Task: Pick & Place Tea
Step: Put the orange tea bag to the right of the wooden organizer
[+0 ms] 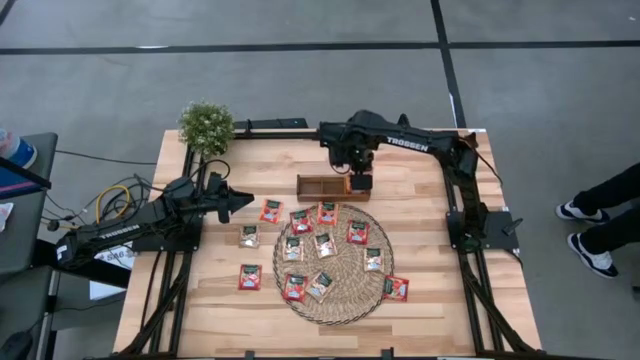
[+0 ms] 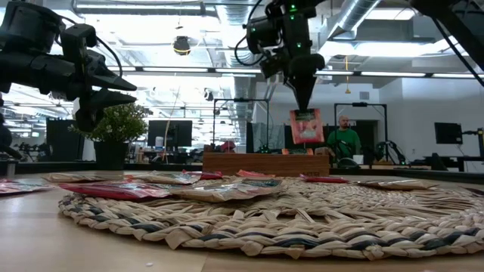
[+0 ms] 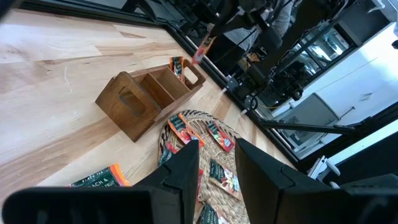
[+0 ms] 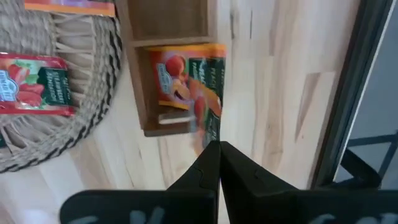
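Currently: right gripper (image 2: pixel 304 106), jaws pinching one red-orange sachet (image 2: pixel 306 125) hanging above the right end compartment of the wooden tray (image 1: pixel 322 186). Remaining sachets (image 1: pixel 322 244) lie on wicker mat (image 1: pixel 345 305) and table (image 1: pixel 210 300). Left gripper (image 1: pixel 243 200), jaws spread, waits left.

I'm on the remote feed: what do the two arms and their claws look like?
Both arms are dark, nearly black, with white TROSSEN lettering on the forearm. Black cables loop along the joints. The left claw has two flat, blocky dark fingers; the right claw tapers to a narrow point, with small green lights above it.
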`<state>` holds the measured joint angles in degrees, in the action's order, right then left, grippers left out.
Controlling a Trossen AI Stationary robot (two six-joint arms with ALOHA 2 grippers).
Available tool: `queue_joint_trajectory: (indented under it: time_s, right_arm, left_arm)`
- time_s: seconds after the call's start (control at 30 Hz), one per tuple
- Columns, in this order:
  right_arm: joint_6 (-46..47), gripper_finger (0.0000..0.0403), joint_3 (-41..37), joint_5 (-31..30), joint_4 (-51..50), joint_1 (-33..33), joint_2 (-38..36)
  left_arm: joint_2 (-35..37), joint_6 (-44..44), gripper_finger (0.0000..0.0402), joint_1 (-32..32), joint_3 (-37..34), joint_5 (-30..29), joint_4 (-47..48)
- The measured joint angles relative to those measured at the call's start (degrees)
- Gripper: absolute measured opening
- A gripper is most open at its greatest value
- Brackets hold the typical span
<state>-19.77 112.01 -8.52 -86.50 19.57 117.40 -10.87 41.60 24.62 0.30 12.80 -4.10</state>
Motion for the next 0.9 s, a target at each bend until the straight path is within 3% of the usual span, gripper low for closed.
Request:
queue_joint_trajectory:
  time_s: [0.6,0.9]
  right_arm:
    - [-0.88,0.0,-0.03,3.19,3.64,-0.54,0.0]
    - [-1.27,0.0,-6.17,3.18,6.12,-0.69,0.04]
  left_arm:
    - [0.0,0.07,0.0095,0.0,0.01,0.0,-0.02]
    - [-0.01,0.24,0.0095,0.0,0.01,0.0,-0.02]
